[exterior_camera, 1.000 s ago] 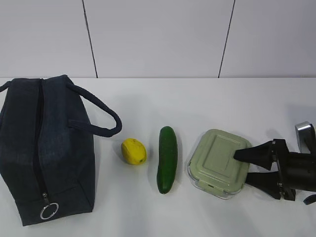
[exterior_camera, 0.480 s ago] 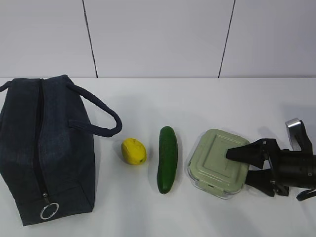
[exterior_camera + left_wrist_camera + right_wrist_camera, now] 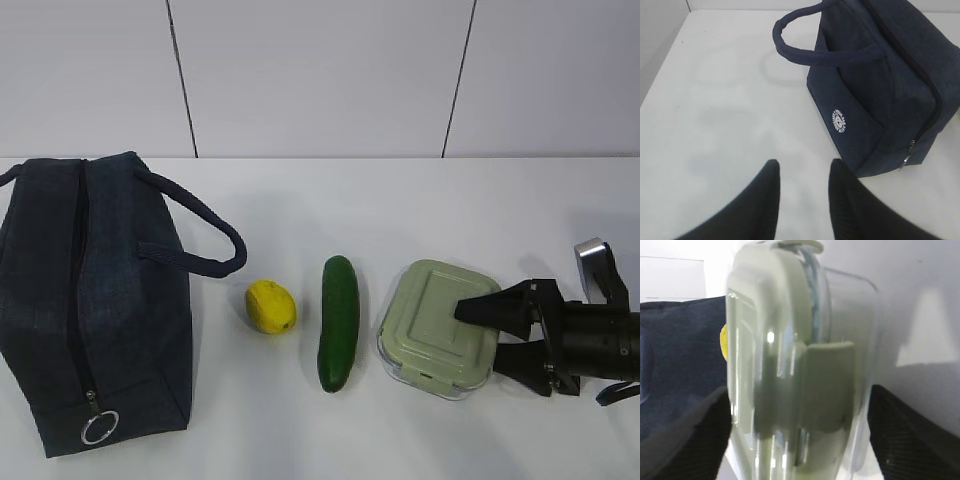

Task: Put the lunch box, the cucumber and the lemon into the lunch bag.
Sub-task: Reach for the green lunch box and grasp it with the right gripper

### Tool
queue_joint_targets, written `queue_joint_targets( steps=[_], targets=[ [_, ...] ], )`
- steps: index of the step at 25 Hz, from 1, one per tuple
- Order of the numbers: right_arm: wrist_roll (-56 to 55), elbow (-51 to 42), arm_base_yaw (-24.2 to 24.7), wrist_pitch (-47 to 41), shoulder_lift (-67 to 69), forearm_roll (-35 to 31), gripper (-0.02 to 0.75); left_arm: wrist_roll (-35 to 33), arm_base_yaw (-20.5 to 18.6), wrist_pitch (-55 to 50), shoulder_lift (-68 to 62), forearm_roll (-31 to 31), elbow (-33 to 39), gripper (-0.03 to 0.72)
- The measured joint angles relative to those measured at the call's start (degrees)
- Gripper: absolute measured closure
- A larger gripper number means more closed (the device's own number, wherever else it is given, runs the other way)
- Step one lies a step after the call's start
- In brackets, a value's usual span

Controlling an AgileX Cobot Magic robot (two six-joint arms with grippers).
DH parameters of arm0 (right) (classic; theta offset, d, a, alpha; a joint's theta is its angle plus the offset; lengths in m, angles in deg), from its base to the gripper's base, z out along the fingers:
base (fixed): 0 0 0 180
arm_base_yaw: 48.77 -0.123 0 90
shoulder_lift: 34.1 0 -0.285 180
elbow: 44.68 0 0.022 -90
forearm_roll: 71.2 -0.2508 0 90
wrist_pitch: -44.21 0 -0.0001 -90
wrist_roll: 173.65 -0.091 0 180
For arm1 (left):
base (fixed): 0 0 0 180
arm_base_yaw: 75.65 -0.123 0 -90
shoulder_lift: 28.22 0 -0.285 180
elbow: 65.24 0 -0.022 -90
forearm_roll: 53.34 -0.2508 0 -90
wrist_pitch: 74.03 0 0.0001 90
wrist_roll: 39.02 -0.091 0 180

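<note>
The lunch box [image 3: 432, 325], clear with a sage-green lid, sits on the white table at the right. My right gripper [image 3: 481, 332] is open and straddles its right edge, one finger over the lid and one lower at the side. In the right wrist view the box [image 3: 800, 365] fills the gap between the fingers [image 3: 690, 440]. The cucumber [image 3: 339, 322] lies left of the box, and the lemon [image 3: 271, 306] left of that. The navy lunch bag [image 3: 90, 300] stands at the far left with its zipper shut. My left gripper [image 3: 805, 167] is open and empty above bare table beside the bag [image 3: 880, 85].
The bag's loop handle [image 3: 200, 235] sticks out toward the lemon. A metal ring pull [image 3: 100, 427] hangs at the bag's near end. A white panelled wall runs behind the table [image 3: 400, 200].
My right gripper has moved left, so its fingers now reach further over the lunch box's right edge. The lunch box has shifted slightly left; nothing else has moved.
</note>
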Motion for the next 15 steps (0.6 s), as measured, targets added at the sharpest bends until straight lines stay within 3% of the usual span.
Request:
queue_joint_targets(
  steps=[2,3,7,15],
  targets=[
    [0.0,0.0,0.0,-0.2,0.0,0.0,0.112,0.0,0.0,0.0,0.0,-0.1,0.0,0.449],
    [0.2,0.0,0.0,-0.3,0.0,0.0,0.013,0.1,0.0,0.0,0.0,-0.1,0.0,0.449],
    [0.2,0.0,0.0,-0.5,0.0,0.0,0.129,0.4,0.0,0.0,0.0,-0.2,0.0,0.449],
    [0.8,0.0,0.0,-0.5,0.0,0.0,0.149,0.6,0.0,0.0,0.0,-0.3,0.0,0.449]
  ],
)
